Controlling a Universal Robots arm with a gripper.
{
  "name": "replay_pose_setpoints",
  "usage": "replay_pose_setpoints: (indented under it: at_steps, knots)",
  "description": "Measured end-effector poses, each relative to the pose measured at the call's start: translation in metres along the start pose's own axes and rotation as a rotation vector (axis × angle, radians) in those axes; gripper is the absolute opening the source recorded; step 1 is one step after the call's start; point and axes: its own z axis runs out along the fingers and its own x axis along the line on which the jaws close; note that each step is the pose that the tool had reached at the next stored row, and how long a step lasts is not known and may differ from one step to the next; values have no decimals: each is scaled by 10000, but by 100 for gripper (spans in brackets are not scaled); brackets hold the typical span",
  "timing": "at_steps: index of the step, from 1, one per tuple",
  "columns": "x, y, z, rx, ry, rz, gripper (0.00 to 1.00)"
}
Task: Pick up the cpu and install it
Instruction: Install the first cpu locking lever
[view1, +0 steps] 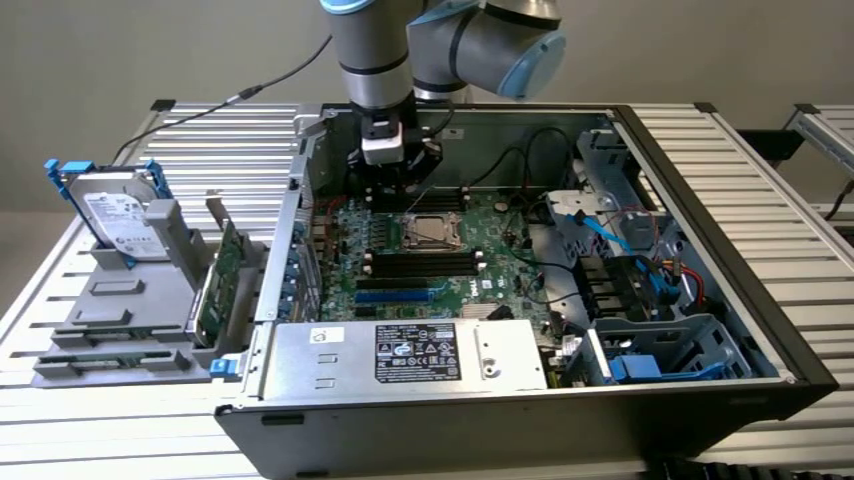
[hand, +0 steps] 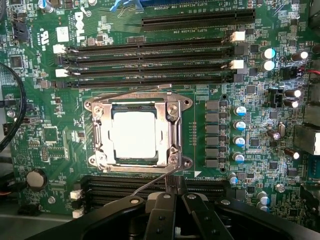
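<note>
Wrist view, pincer: the pincer (hand: 176, 186) has its fingertips drawn together, with no chip between them; whether they pinch the thin wire lever (hand: 150, 186) that ends beside them, I cannot tell.
Exterior view, pincer: the pincer (view1: 398, 190) hangs low inside the open computer case (view1: 707, 190), close over the motherboard.
Key relation: the cpu (view1: 434, 232) lies just beside the pincer, at about 5 o'clock from it in the exterior view.
Cpu place: the cpu (hand: 134, 135) sits flat in its socket, with the metal socket frame (hand: 175, 115) around its edges, so it looks already seated.
Axis: the chip is square and has no long axis; its edges run parallel to the black memory slots (hand: 150, 62).
Writing: "DELL" (hand: 80, 20) stands in white on the board; the finer print is too small to read.
Further out: the power supply label (view1: 416, 352) at 6 o'clock and the hard drive (view1: 118, 215) at 9 o'clock, out on the table (view1: 747, 130), carry print I cannot read.
</note>
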Motion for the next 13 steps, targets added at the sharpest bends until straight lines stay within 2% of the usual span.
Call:
replay_pose_setpoints:
  at_steps: [13]
  knots:
    - [-9, 4, 63, 3, -3, -29, 11]
